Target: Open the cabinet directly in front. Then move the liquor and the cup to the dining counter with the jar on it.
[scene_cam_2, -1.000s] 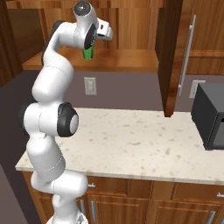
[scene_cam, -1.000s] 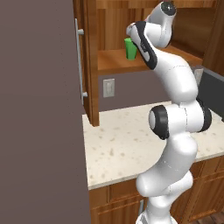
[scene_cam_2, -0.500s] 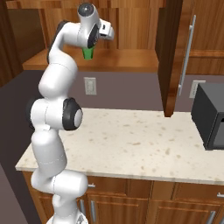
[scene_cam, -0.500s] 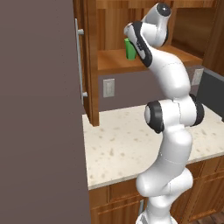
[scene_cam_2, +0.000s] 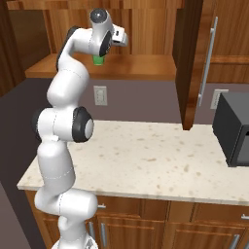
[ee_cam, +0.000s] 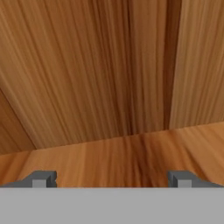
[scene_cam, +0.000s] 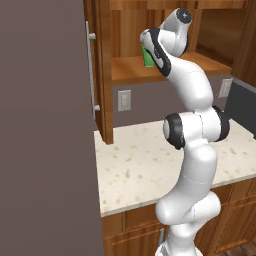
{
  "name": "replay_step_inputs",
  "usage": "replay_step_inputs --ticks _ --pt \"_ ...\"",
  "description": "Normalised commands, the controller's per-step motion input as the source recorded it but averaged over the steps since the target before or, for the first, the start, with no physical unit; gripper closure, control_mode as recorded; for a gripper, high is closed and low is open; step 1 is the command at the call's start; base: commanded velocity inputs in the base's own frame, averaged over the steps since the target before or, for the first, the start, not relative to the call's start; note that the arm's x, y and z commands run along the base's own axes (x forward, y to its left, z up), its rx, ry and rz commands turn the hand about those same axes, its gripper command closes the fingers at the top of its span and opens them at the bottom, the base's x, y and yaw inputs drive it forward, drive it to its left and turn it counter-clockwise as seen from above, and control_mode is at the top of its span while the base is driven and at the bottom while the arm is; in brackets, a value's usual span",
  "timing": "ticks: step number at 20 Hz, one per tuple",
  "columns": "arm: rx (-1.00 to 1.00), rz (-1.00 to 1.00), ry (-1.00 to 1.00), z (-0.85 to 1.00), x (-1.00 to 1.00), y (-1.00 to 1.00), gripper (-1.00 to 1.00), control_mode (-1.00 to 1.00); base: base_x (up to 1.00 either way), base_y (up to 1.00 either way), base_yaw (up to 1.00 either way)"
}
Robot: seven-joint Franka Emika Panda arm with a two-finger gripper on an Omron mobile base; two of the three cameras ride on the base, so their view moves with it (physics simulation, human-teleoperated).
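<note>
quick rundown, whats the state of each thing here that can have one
Reddish-brown wooden wall cabinet: both doors swung open, shelf exposed.
Small bright green plastic cup: upright on the cabinet shelf, partly hidden by the arm, not held.
Two-finger gripper: open, jaws wide apart, nothing between them, facing the cabinet's wooden back wall and shelf.
Black microwave: door shut, on the beige speckled countertop.

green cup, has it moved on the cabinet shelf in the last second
No. In the left base view the cup stands at the same spot on the cabinet shelf, right of the open door, as before. The arm has swung across it, so less green shows.
</note>
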Motion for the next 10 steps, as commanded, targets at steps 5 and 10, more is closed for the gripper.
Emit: replay_step_inputs --ticks 5,10 --pt "0.0 0.0 0.01 -0.01 0.07 0.0 -1.0 -1.0 0.0 0.0 0.0" --pt "0.0 0.0 -0.11 0.02 -0.23 -0.01 -1.0 -1.0 0.0 0.0 0.0"
